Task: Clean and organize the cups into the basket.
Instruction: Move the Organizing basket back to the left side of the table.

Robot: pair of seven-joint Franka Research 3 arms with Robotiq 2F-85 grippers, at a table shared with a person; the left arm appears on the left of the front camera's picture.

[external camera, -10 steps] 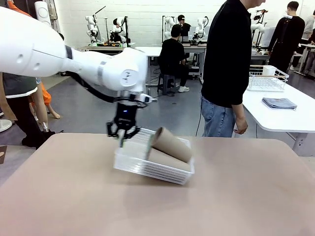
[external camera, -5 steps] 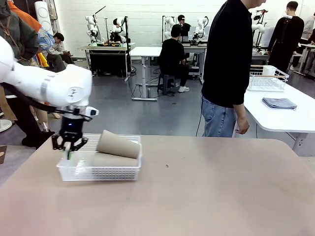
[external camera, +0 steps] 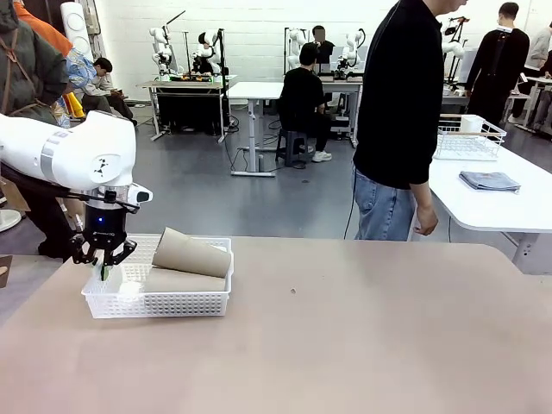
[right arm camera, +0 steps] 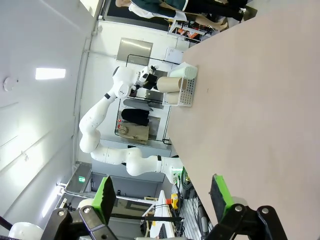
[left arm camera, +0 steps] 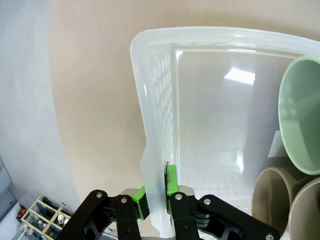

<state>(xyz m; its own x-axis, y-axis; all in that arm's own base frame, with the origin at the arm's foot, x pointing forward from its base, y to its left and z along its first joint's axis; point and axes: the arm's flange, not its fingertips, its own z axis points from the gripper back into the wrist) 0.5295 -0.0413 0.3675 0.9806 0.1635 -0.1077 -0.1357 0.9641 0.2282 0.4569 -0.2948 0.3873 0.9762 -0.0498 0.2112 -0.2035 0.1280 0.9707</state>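
The white mesh basket (external camera: 159, 304) sits level at the table's far left. My left gripper (external camera: 103, 260) is shut on its left end wall. In the left wrist view the green pads (left arm camera: 171, 179) pinch the basket's (left arm camera: 200, 37) thin wall. Two tan cups lie on their sides inside, one (external camera: 191, 252) stacked over the other (external camera: 185, 280), open mouths toward the left gripper. The left wrist view shows the mint green cup (left arm camera: 300, 120) beside the tan cups (left arm camera: 270, 200). My right gripper (right arm camera: 162, 195) hangs open above bare table, far from the basket (right arm camera: 186, 92).
A person in black (external camera: 397, 121) stands at the table's far edge, right of centre. Behind on the right is a white side table with a wire basket (external camera: 466, 138) and a folded cloth (external camera: 489, 181). The tabletop (external camera: 362, 336) stretches bare to the right of the basket.
My left gripper has dragged the basket with its cups from the table's middle to the far left. It was tilted a second ago and now lies level.
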